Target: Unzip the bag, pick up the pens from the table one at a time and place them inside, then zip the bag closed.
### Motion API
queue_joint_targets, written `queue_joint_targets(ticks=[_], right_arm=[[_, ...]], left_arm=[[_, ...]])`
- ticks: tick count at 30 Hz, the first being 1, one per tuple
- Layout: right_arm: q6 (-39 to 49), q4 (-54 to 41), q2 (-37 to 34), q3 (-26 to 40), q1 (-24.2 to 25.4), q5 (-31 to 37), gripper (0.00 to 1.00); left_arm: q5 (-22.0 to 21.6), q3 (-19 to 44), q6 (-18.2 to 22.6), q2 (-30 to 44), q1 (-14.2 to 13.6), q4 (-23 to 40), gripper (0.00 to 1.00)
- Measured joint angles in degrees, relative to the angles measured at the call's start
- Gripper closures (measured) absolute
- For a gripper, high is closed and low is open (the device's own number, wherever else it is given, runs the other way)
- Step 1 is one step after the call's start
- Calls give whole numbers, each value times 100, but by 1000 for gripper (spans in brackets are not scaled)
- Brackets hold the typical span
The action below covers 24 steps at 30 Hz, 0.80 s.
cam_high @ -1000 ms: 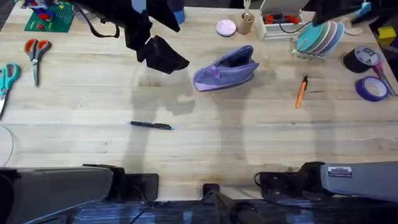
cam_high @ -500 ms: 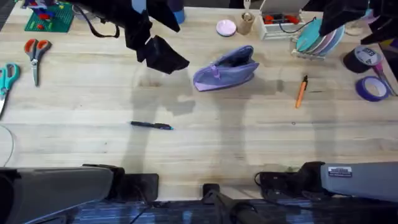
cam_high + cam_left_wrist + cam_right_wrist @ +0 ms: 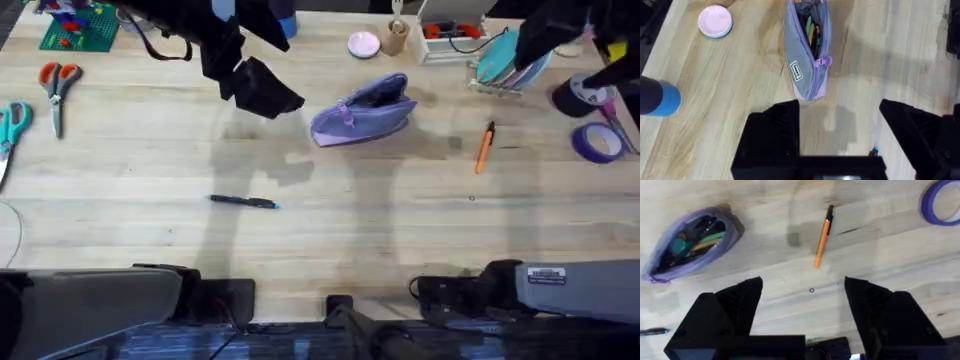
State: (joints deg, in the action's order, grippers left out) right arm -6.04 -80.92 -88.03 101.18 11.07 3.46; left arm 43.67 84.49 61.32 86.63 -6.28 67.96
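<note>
Both grippers, left [image 3: 840,130] and right [image 3: 802,305], hang spread wide and empty above the table [image 3: 120,240], the unzipped lavender pouch [image 3: 362,112] lying between the black pen [image 3: 243,201] and orange pen [image 3: 484,148].

No text can be read with certainty. The bag [image 3: 805,55], lying just ahead of the left gripper [image 3: 840,125], carries a small white label [image 3: 796,70] on its side, its dark lettering too small to make out. A white sticker [image 3: 546,276] on the right arm bears print that is also illegible.
</note>
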Motion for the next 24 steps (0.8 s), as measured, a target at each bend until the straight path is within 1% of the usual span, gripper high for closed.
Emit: queue_joint_targets(ticks=[4,13,18,24], right_arm=[[-137,241,0,-510,0,22,5],[-812,1190,-11,-1838,0,58,5],[-1179,1645,-11,-2370,0,370,5],[-1367,2240,-11,-2875,0,541,5]], left_arm=[[1,0,0,-1,0,0,7],[-1,0,0,0,0,0,7],[-1,0,0,0,0,0,7],[-1,0,0,0,0,0,7]])
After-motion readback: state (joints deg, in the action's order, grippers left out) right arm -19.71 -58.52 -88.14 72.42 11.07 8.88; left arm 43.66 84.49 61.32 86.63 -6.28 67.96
